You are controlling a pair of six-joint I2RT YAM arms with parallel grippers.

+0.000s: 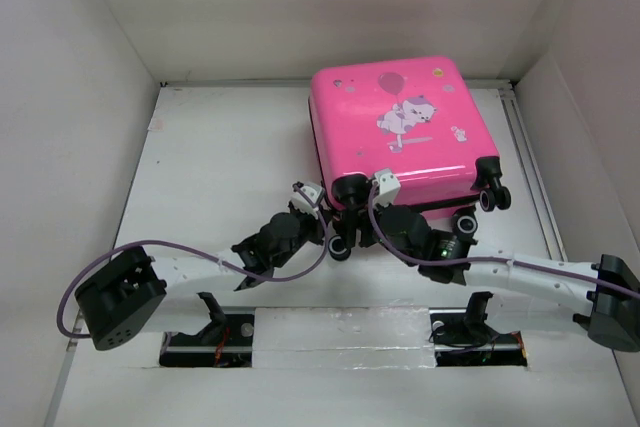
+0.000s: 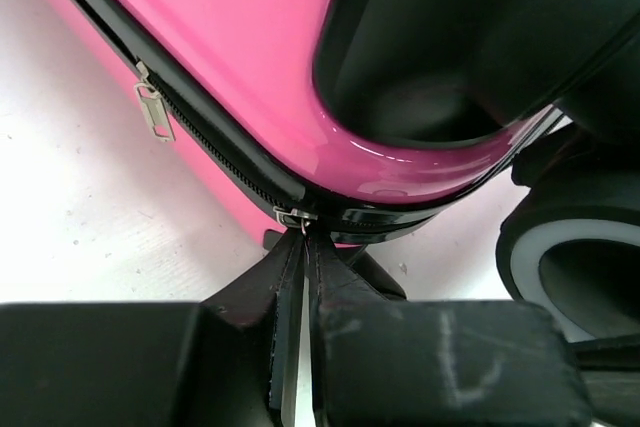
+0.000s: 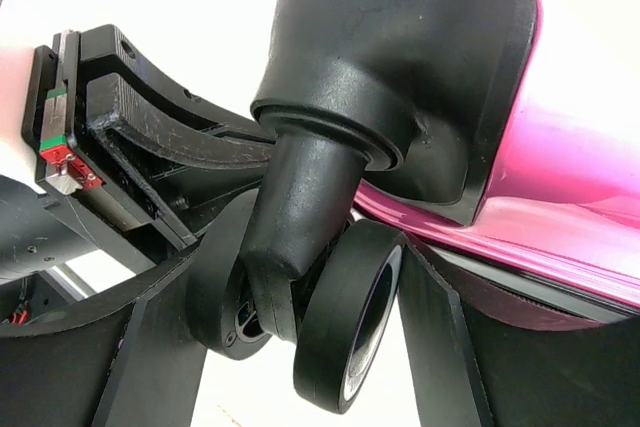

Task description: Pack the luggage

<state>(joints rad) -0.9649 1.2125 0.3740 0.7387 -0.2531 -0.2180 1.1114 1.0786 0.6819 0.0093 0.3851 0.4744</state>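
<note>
left end effector [image 2: 303, 247]: pinched tight on zipper pull [image 2: 298, 217], luggage [image 1: 400, 127] near corner | right end effector [image 3: 305, 262]: clamped round its wheel [image 3: 345, 327]

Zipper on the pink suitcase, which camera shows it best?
Left wrist: the zipper runs along the luggage seam, its slider pinched by the left gripper. Top external shows it only as a thin dark line; right wrist mostly a wheel.

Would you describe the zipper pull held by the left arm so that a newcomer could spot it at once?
Find the pink suitcase lying flat on the white table, and follow the black zipper along its side to the corner beside a wheel. The silver zipper pull there is pinched in the shut jaws of the left arm, whereas the other pull hangs free further along.
</note>
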